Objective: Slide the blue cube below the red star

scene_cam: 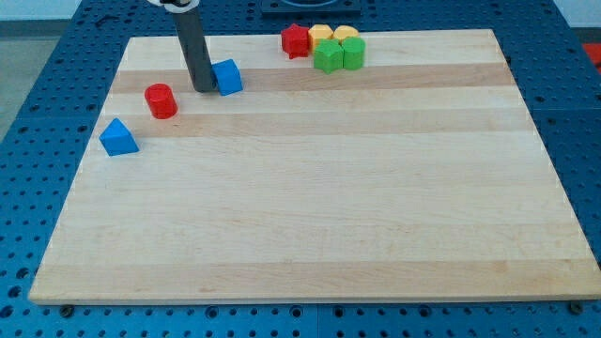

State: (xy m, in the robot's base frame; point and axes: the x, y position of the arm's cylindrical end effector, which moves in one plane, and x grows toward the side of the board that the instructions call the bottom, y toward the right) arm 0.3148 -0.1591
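Note:
The blue cube (227,77) sits on the wooden board near the view's top left. My tip (204,89) rests right at the cube's left side, touching or almost touching it. The red star (296,40) lies at the view's top centre, up and to the right of the cube. It is the leftmost block of a small cluster at the board's top edge.
Two yellow blocks (321,35) (346,35) and two green blocks (328,57) (353,53) sit packed just right of the red star. A red cylinder (161,100) and a blue triangular block (118,137) lie left of my tip. The board's top edge (423,32) runs close behind the cluster.

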